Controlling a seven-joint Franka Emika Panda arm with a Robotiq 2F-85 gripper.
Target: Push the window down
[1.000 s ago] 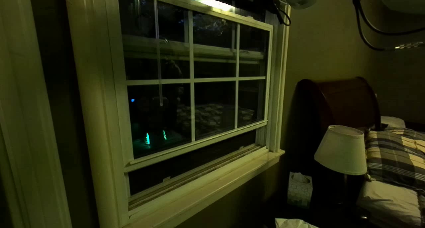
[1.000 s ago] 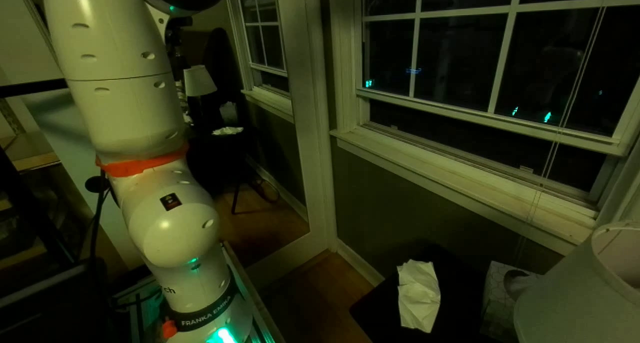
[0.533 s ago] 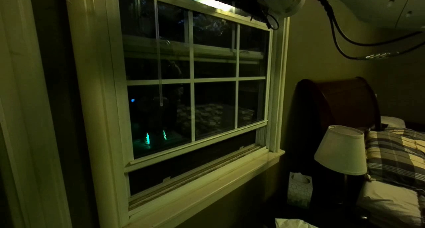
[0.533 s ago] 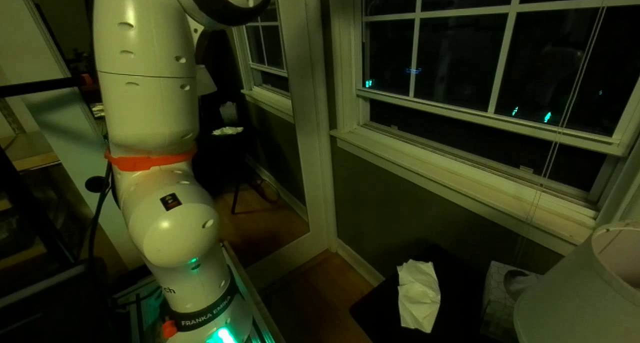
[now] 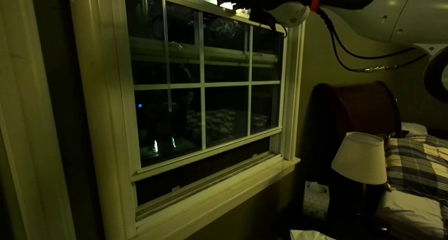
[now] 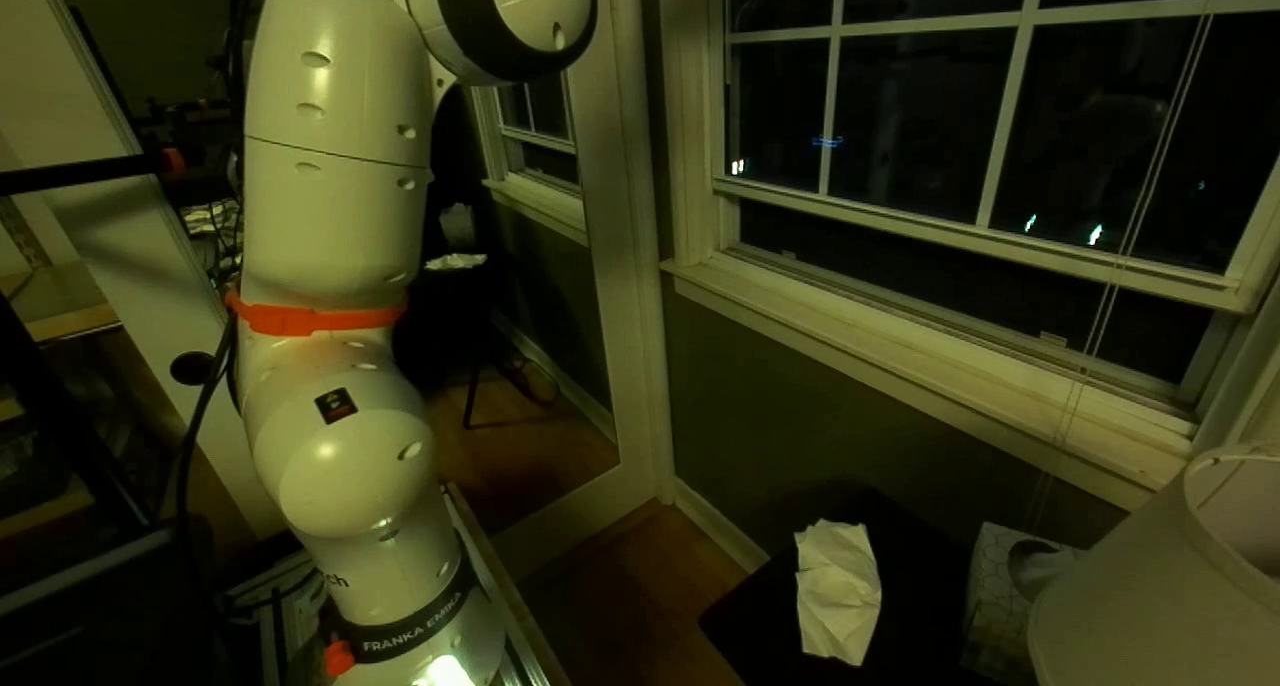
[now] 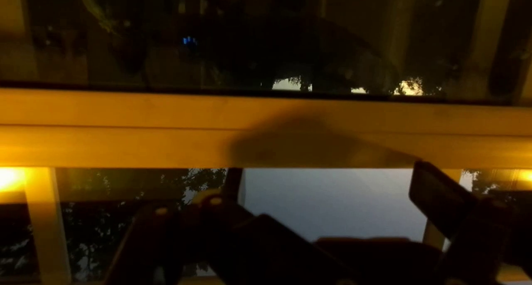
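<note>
Window [image 6: 1004, 116] partly open above sill [image 6: 930, 357]

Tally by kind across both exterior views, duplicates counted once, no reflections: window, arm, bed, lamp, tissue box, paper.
Window: 1
Arm: 1
Bed: 1
Lamp: 1
Tissue box: 1
Paper: 1
Total: 6
</note>
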